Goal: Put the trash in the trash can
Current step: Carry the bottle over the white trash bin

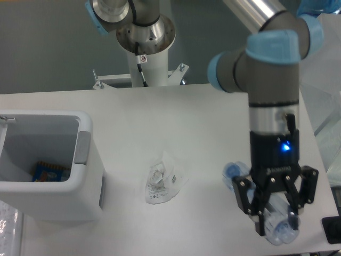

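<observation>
The crushed clear bluish bottle is held above the white table near the front right, its capped end pointing left and back. My gripper is tilted, jaws spread wide with one finger on each side of the bottle. The fingers hide the bottle's middle and grip it. The crumpled white-clear wrapper lies at the table's middle, apart from the gripper. The white trash can stands at the left with a grey patch on its right side.
A blue-orange packet lies inside the bin. The arm's base post stands at the back centre. A black object sits at the right edge. A clear plastic sheet shows at the front left corner.
</observation>
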`<act>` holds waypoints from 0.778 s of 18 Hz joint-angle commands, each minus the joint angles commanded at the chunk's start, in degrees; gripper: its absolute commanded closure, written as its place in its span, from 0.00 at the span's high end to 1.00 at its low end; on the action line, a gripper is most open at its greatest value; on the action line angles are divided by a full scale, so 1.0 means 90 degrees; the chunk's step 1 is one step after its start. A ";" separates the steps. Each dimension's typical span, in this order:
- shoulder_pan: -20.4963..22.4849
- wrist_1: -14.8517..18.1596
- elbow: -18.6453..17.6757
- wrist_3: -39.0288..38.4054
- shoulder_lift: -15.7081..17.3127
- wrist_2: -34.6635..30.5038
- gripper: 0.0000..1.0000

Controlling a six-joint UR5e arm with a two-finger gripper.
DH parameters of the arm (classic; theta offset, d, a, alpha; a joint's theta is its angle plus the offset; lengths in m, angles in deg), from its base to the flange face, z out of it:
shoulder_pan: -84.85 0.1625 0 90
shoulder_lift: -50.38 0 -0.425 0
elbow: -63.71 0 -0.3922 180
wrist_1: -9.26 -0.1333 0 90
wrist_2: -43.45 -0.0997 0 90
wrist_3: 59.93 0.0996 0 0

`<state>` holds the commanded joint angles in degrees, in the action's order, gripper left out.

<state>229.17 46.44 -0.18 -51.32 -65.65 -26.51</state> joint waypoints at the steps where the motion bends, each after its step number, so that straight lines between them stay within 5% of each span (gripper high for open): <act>1: -0.0020 0.0000 -0.0059 0.0039 0.0117 0.0000 0.62; 14: -0.1552 0.0000 -0.0635 -0.0029 0.1153 -0.0029 0.62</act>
<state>215.20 46.44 -5.89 -51.58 -55.27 -26.77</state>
